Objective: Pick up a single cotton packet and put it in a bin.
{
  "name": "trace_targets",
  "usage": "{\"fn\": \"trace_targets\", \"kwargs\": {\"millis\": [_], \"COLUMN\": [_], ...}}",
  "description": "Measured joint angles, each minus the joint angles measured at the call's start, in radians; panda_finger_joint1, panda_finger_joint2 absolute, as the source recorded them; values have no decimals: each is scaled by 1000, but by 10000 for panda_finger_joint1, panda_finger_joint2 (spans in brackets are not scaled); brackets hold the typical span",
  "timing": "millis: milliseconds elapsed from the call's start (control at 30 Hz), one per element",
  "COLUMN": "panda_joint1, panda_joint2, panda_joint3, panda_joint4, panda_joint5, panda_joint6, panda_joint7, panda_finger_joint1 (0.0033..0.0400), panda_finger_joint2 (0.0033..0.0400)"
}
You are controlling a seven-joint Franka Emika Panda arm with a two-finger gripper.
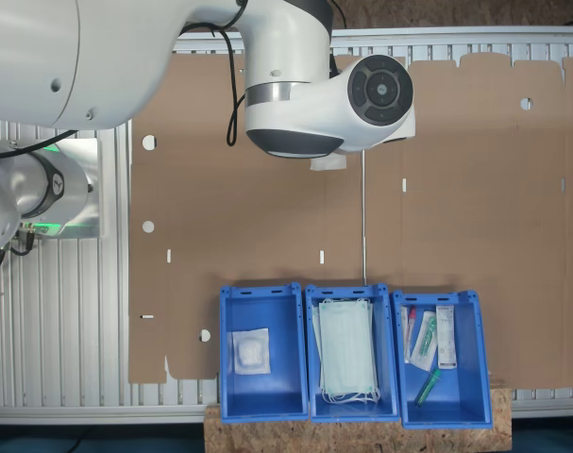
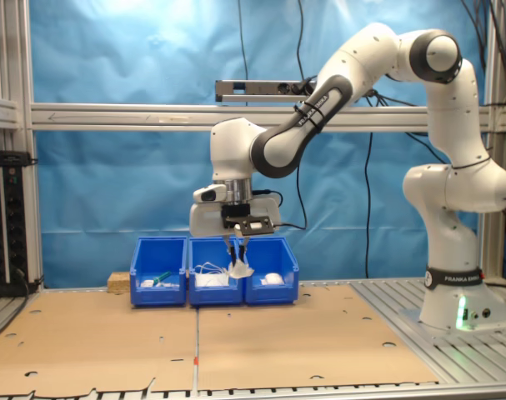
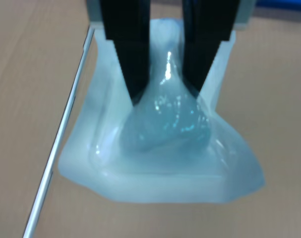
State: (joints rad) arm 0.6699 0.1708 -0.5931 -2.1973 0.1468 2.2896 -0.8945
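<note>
Clear-plastic cotton packet (image 3: 165, 134) pinched in pincer (image 3: 165, 91), above cardboard (image 3: 26, 74).

A ribbed aluminium surface (image 2: 453, 354) carries flat brown cardboard sheets (image 2: 194, 342). At the far edge in the second exterior view, three blue bins (image 2: 214, 287) stand side by side, touching.

My arm (image 2: 436, 167) has glossy white rounded shells with dark grey joint bands and black cables. My base carries a green light. My gripper (image 2: 238, 243) has flat black fingers (image 3: 128, 44).
</note>
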Motion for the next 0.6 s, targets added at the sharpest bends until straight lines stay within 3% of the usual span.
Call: {"fn": "trace_targets", "kwargs": {"millis": [333, 600], "panda_joint1": [0, -2], "panda_joint2": [-179, -287], "panda_joint3": [-59, -133], "panda_joint4": [-73, -139], "panda_joint5": [-173, -295], "panda_joint6": [-89, -93], "panda_joint7": [-4, -26], "panda_finger_joint1": [43, 43], "panda_finger_joint2": [43, 43]}}
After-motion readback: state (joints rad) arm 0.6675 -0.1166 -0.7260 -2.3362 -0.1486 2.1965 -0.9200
